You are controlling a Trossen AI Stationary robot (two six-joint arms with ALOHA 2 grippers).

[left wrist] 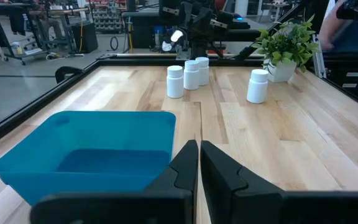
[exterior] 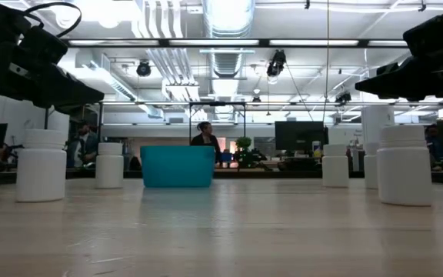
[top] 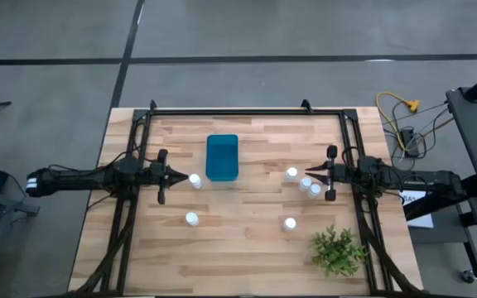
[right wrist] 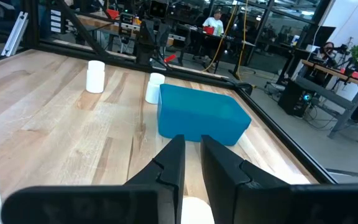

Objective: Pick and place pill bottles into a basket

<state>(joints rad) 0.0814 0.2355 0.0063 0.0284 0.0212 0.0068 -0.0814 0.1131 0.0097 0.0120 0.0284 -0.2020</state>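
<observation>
Basket [top: 222, 157]: blue, empty, table centre-rear | pill bottles: 6 upright on table, 2 [top: 191, 219] to its left, 4 [top: 290, 223] to its right | left gripper [top: 179, 175]: jaws closed, holding nothing | right gripper [top: 305, 179]: jaws near-closed, nothing visibly held.

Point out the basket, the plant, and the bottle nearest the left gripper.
basket [top: 222, 157]: high view, blue inside floor.
plant [top: 337, 251]: high view, leaves.
bottle nearest the left gripper [top: 195, 180]: high view, white cap.
</observation>
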